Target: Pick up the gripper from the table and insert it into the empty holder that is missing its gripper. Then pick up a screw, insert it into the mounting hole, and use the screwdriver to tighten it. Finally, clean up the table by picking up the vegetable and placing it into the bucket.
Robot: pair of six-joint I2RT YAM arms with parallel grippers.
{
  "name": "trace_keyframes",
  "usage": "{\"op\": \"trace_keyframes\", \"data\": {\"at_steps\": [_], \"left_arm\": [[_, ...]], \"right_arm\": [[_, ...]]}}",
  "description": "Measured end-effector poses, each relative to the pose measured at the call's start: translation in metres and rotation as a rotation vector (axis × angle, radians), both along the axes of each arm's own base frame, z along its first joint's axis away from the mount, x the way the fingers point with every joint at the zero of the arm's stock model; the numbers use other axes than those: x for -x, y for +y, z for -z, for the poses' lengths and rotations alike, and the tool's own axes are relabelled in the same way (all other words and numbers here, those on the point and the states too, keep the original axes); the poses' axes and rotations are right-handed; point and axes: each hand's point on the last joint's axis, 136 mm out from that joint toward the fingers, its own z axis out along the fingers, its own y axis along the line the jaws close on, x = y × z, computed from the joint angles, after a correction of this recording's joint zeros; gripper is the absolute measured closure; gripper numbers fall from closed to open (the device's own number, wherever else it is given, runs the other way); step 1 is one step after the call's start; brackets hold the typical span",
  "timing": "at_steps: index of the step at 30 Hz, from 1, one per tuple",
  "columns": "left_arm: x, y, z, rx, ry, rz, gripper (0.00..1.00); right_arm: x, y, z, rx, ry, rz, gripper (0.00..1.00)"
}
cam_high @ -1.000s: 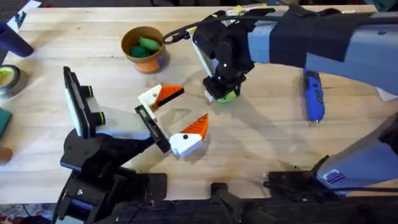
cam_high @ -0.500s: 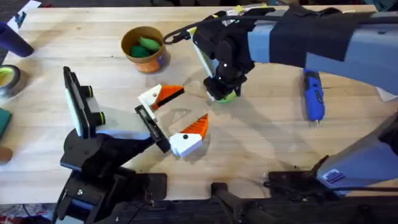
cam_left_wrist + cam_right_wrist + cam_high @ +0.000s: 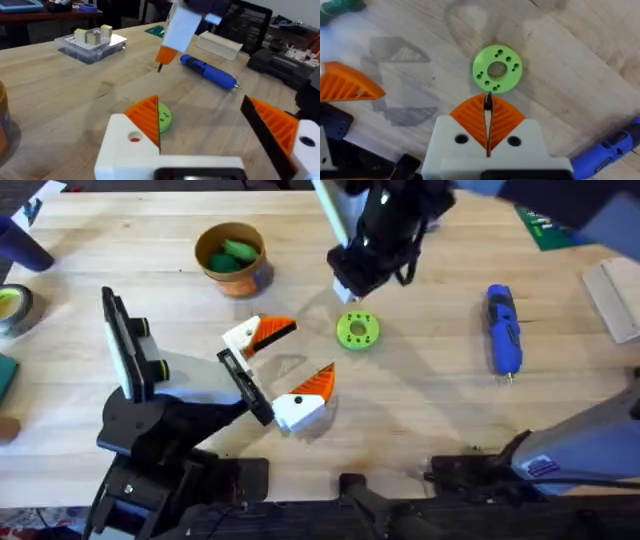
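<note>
Am reading right claw (image 3: 488, 109) as pressed together, pinching small dark pin (image 3: 160, 67) (likely screw), hanging high over far middle of table (image 3: 430, 420). Left claw (image 3: 200, 107) sitting spread, nothing between pads. Gripper (image 3: 256, 334) lying against holder (image 3: 245, 385), wedge pointing toward green disc (image 3: 357, 330). Its mounting hole (image 3: 134, 136) lying below and leftward of right claw, left of disc. Am judging right arm nearer for insertion. Screwdriver (image 3: 503, 330) lying off right, long axis near-to-far.

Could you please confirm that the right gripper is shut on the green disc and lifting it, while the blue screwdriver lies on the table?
Not quite: the right gripper is shut on a small dark screw. The green disc lies on the table below it, as the overhead and right wrist views show. The blue screwdriver does lie on the table.
</note>
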Motion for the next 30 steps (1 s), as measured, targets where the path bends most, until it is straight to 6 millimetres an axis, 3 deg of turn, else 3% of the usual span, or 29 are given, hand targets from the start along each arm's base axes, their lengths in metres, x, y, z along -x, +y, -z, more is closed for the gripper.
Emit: {"op": "trace_keyframes", "data": {"at_steps": [4, 12, 20, 30], "left_arm": [[0.000, 0.000, 0.000, 0.000, 0.000, 0.000, 0.011], [0.005, -0.003, 0.000, -0.005, -0.008, 0.032, 0.011], [0.019, -0.011, 0.001, -0.024, -0.034, 0.131, 0.011], [0.023, -0.013, 0.001, -0.026, -0.040, 0.156, 0.011]], "right_arm": [[0.006, 0.007, -0.041, -0.031, -0.040, -0.034, 0.995], [0.041, 0.058, -0.097, -0.129, -0.145, -0.232, 0.995], [0.087, 0.095, -0.107, -0.165, -0.157, -0.399, 0.995], [0.095, 0.107, -0.110, -0.195, -0.168, -0.424, 0.995]]}}
